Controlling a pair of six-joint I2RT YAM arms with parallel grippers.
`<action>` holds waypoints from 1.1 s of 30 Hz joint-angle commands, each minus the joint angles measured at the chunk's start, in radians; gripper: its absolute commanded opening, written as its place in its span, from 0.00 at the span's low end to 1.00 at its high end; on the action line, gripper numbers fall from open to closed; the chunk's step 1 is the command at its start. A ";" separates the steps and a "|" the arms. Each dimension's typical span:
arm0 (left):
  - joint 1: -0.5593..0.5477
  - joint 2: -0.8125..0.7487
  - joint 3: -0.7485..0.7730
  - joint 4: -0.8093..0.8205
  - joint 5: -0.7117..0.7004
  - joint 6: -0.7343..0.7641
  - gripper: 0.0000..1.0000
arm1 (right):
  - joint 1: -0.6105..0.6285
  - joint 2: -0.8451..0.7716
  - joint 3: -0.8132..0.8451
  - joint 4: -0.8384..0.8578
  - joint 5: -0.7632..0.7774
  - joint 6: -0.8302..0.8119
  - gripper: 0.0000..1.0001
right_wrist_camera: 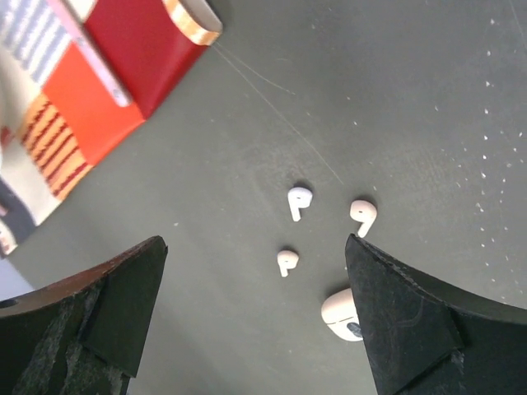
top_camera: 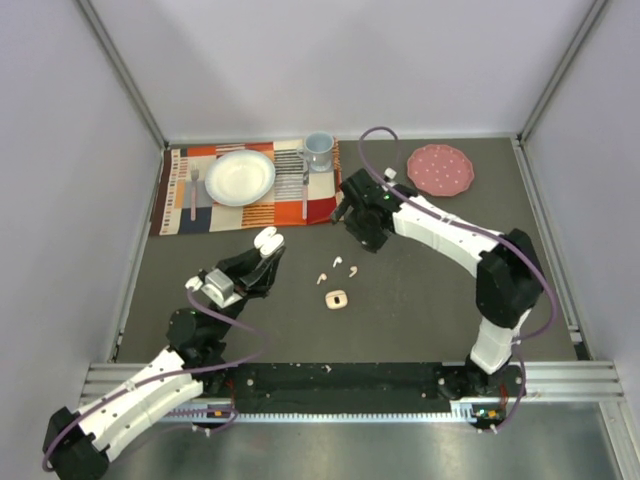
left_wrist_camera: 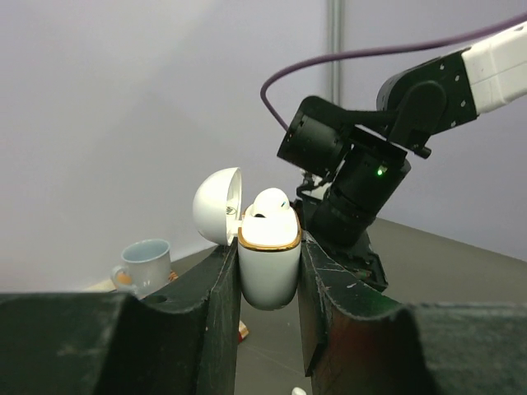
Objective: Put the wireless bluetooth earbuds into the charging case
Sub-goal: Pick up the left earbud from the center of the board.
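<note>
My left gripper is shut on a white charging case and holds it above the table. In the left wrist view the case has a gold rim, its lid is open, and one white earbud sits in its top between my fingers. One white and two pinkish loose earbuds lie on the dark table. My right gripper hovers open and empty above them; in its view they show apart.
A second, pinkish case lies closed on the table near the earbuds. A striped placemat with a white bowl, cutlery and a blue cup lies at the back. A pink plate sits at the back right.
</note>
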 commanded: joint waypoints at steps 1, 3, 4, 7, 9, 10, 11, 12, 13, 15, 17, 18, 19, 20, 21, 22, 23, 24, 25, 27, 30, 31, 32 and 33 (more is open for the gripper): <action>0.007 -0.036 -0.014 0.013 -0.075 -0.001 0.00 | 0.009 0.091 0.102 -0.122 -0.043 0.030 0.90; 0.010 -0.052 -0.003 -0.008 -0.089 0.011 0.00 | 0.009 0.119 0.140 -0.141 -0.060 0.033 0.90; 0.010 -0.061 0.001 -0.030 -0.095 0.017 0.00 | 0.012 0.142 0.151 -0.144 -0.069 0.035 0.89; 0.012 -0.065 0.003 -0.039 -0.121 0.024 0.00 | 0.020 0.174 0.190 -0.155 -0.066 0.039 0.87; 0.013 -0.068 -0.008 -0.028 -0.130 0.027 0.00 | 0.023 0.200 0.205 -0.167 -0.071 0.053 0.83; 0.013 -0.068 -0.009 -0.027 -0.130 0.027 0.00 | 0.023 0.205 0.208 -0.167 -0.066 0.058 0.78; 0.013 -0.067 -0.011 -0.028 -0.133 0.027 0.00 | 0.023 0.216 0.208 -0.170 -0.067 0.070 0.77; 0.015 -0.068 -0.011 -0.031 -0.136 0.027 0.00 | 0.023 0.222 0.214 -0.170 -0.071 0.072 0.75; 0.015 -0.065 -0.011 -0.030 -0.139 0.027 0.00 | 0.022 0.228 0.219 -0.172 -0.080 0.072 0.72; 0.017 -0.061 -0.011 -0.028 -0.142 0.030 0.00 | 0.026 0.245 0.222 -0.173 -0.098 0.081 0.69; 0.021 -0.055 -0.008 -0.025 -0.139 0.036 0.00 | 0.029 0.259 0.222 -0.173 -0.120 0.084 0.67; 0.021 -0.052 -0.005 -0.025 -0.136 0.036 0.00 | 0.031 0.266 0.219 -0.178 -0.124 0.085 0.67; 0.023 -0.049 -0.002 -0.030 -0.133 0.039 0.00 | 0.031 0.266 0.213 -0.179 -0.132 0.090 0.67; 0.026 -0.047 0.001 -0.033 -0.126 0.037 0.00 | 0.031 0.269 0.200 -0.179 -0.136 0.101 0.67; 0.026 -0.044 0.003 -0.031 -0.124 0.036 0.00 | 0.034 0.272 0.197 -0.179 -0.141 0.104 0.67; 0.026 -0.044 0.001 -0.028 -0.124 0.033 0.00 | 0.036 0.274 0.196 -0.181 -0.141 0.107 0.67; 0.029 -0.042 0.001 -0.024 -0.123 0.034 0.00 | 0.037 0.276 0.193 -0.179 -0.143 0.119 0.67; 0.030 -0.041 0.000 -0.021 -0.119 0.031 0.00 | 0.039 0.276 0.187 -0.179 -0.141 0.122 0.66; 0.030 -0.039 -0.002 -0.011 -0.118 0.028 0.00 | 0.040 0.285 0.188 -0.179 -0.141 0.125 0.66; 0.032 -0.038 -0.003 -0.005 -0.106 0.025 0.00 | 0.040 0.291 0.188 -0.181 -0.138 0.130 0.62; 0.033 -0.039 0.001 -0.013 -0.104 0.025 0.00 | 0.040 0.292 0.173 -0.182 -0.127 0.159 0.60; 0.033 -0.042 0.001 -0.016 -0.104 0.025 0.00 | 0.039 0.294 0.168 -0.182 -0.129 0.176 0.59; 0.035 -0.044 0.001 -0.017 -0.106 0.025 0.00 | 0.040 0.295 0.162 -0.184 -0.130 0.183 0.59; 0.035 -0.050 0.001 -0.018 -0.106 0.025 0.00 | 0.040 0.299 0.160 -0.184 -0.130 0.185 0.59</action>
